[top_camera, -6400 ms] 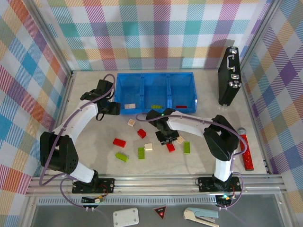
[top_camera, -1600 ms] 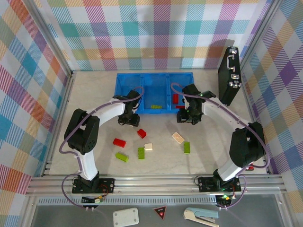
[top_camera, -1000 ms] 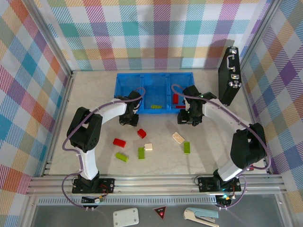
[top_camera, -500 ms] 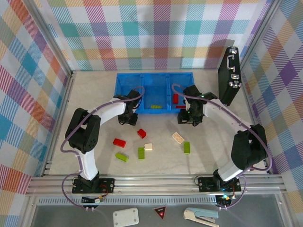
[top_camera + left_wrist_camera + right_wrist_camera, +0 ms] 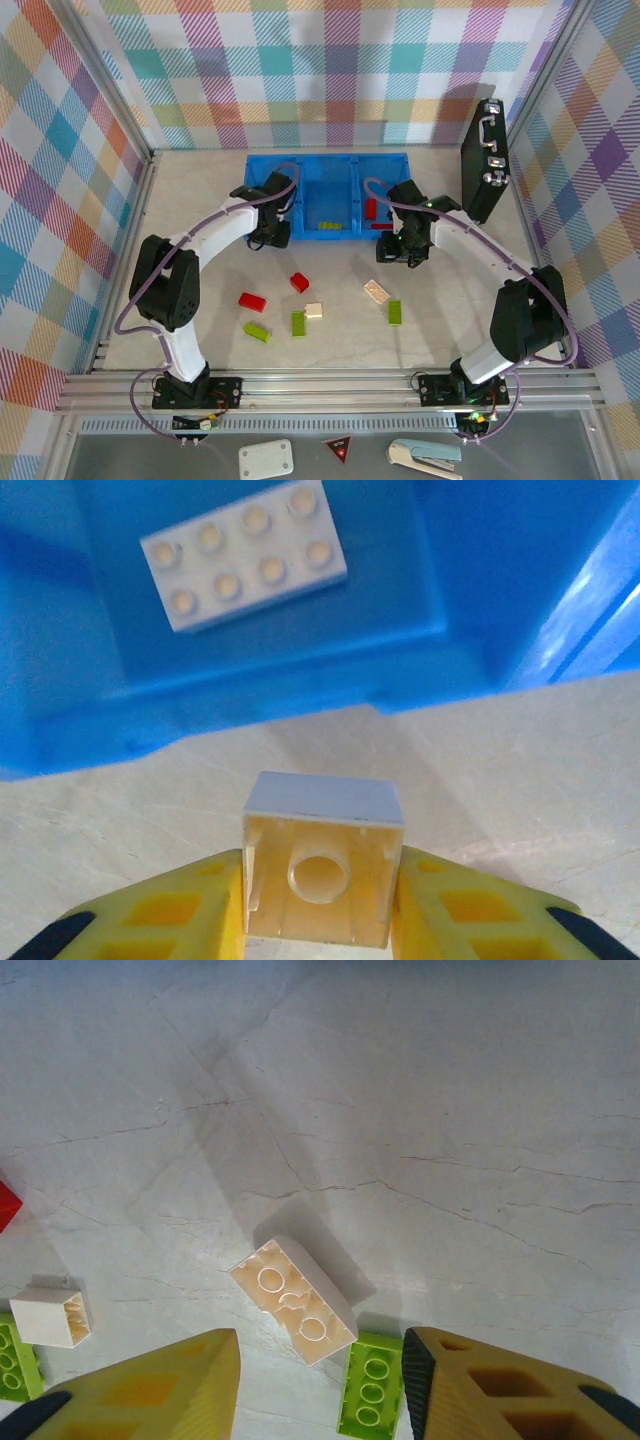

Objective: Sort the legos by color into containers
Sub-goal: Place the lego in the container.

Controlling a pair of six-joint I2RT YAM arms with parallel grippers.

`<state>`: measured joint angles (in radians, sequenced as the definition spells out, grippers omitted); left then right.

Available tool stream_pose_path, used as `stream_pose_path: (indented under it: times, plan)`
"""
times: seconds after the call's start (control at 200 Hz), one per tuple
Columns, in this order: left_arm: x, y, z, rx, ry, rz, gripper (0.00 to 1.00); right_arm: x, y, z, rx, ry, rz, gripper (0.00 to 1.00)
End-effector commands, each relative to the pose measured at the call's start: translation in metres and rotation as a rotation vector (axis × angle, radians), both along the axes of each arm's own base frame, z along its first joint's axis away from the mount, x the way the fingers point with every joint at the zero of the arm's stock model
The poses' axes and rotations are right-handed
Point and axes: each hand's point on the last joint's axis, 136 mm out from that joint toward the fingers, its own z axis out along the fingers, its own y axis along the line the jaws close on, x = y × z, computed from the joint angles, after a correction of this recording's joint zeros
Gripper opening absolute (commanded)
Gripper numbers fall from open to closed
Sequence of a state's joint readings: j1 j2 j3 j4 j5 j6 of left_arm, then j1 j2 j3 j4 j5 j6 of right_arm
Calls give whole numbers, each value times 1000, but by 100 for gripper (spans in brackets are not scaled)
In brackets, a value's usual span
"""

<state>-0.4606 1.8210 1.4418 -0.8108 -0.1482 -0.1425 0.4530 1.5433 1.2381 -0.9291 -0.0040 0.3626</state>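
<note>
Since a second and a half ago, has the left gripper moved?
Yes. In the top view the left gripper, clamping a cream brick, has shifted up toward the near wall of the blue bin, at its left compartment.

Glossy blue plastic bin (image 5: pixel 300 680); matt tabletop (image 5: pixel 450 1110) (hairline cracks).

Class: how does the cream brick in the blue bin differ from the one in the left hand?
The binned brick lies studs up, showing eight; the held brick shows its hollow underside. The binned brick lies free; the left hand clamps the held brick. Both are cream.
</note>
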Motion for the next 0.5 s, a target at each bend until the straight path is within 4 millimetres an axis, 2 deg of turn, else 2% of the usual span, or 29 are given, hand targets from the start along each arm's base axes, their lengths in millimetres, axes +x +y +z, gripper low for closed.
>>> stream_pose_path:
  times: [0.0,0.21,0.495]
  plan:
    - [10,6,21,-34,-33,41,38,-5,-2,8,-2,-5,-13,48]
    - [32,6,27,-67,-53,64,38,-6,-4,9,-12,-4,-10,48]
    - [65,14,5,-66,-38,107,38,-7,-7,9,-30,-2,-6,48]
